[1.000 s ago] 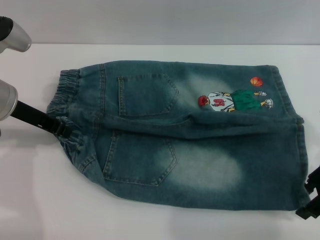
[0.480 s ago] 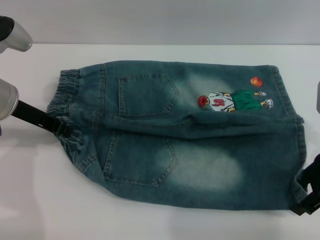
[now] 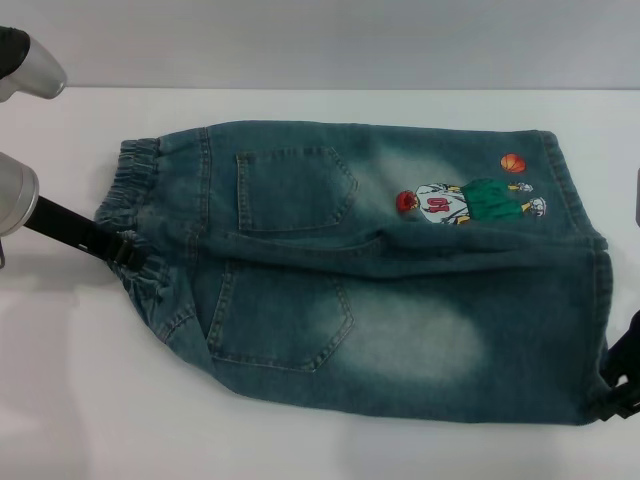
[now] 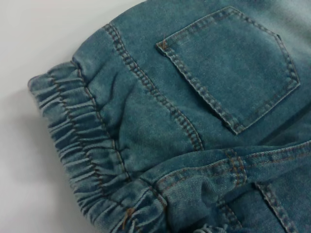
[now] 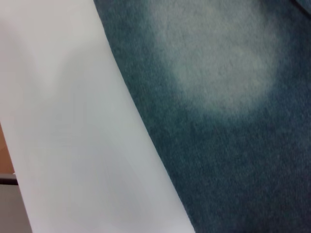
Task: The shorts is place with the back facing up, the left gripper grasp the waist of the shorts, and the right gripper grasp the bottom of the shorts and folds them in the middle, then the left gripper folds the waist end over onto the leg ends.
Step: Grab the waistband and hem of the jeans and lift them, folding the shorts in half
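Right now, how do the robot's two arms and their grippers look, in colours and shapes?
The left arm has rounded silver-white casing with a black band near the top. The left gripper is a flat black bar ending in a small black claw. Of the right gripper only black angular parts show at the picture's edge, and its arm is almost wholly out of view.

The left arm enters the head view at the upper left of the frame as silver-white cylindrical segments, one at the top corner and one at the left edge below it. From the lower segment a black link runs down and to the right, ending in the left gripper (image 3: pixel 124 250) at the middle left of the frame. Whether its fingers are closed cannot be made out. The right gripper (image 3: pixel 622 385) shows only as black prongs at the lower right edge of the frame, its arm out of view.
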You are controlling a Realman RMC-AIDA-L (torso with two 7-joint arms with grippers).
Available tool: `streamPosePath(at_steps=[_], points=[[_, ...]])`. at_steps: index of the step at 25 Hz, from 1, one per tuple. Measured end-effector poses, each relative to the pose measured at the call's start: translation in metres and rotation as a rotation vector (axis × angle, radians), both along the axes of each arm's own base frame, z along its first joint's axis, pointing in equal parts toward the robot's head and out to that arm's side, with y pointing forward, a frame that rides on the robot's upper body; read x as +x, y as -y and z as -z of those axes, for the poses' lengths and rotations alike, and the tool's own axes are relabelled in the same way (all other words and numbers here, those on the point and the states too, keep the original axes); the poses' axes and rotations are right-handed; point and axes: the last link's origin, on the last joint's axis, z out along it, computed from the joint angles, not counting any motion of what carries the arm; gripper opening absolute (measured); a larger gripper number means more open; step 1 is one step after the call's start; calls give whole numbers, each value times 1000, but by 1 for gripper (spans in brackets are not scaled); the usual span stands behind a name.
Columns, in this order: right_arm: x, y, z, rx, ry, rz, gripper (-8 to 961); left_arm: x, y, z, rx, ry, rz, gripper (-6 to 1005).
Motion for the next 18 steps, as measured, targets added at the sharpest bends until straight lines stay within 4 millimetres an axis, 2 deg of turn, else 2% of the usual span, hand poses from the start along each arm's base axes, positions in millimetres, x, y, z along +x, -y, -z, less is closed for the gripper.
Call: streamPosePath(at_steps=[7,10,15,18], points=[[2,1,0,-8,8,-2,349,0,0,0,-2,0,0,58],[3,2,0,-14,13,-2,148,0,0,0,-3,0,-1,58],[4,3,0,-13,14,-2,-2,0,0,0,-2,0,0,58],[4,2,-1,0,10,-6,-2,0,1,0,0,2,-1,58]])
